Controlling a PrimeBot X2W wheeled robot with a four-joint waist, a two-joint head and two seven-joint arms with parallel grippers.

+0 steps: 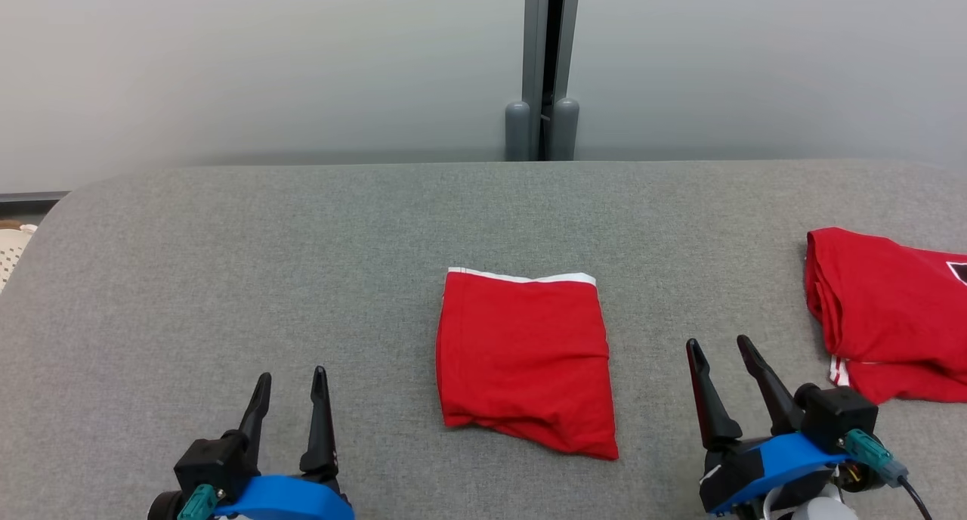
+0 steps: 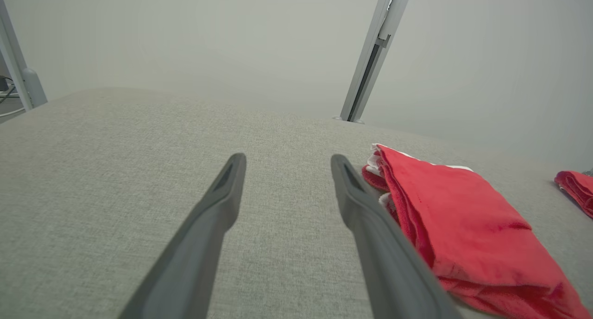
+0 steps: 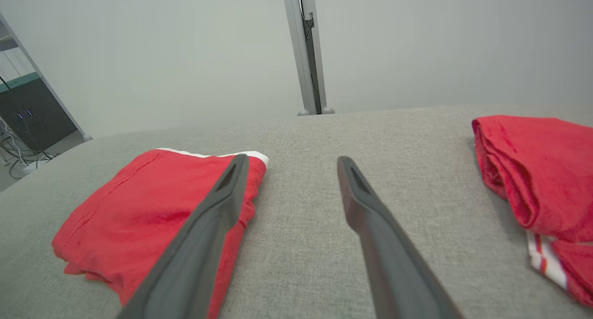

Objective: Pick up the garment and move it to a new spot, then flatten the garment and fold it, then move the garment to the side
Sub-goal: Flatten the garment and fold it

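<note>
neatly folded red garment (image 1: 525,357) with a white edge.

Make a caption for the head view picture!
Folded red cloth garment with white trim lies on grey fabric surface between open left gripper and open right gripper.

Red garment (image 1: 525,354) of soft, matt knit cloth; grey counter (image 1: 227,278) covered in coarse, matt woven fabric.

Second red garment (image 1: 884,301) partly off-frame
</note>
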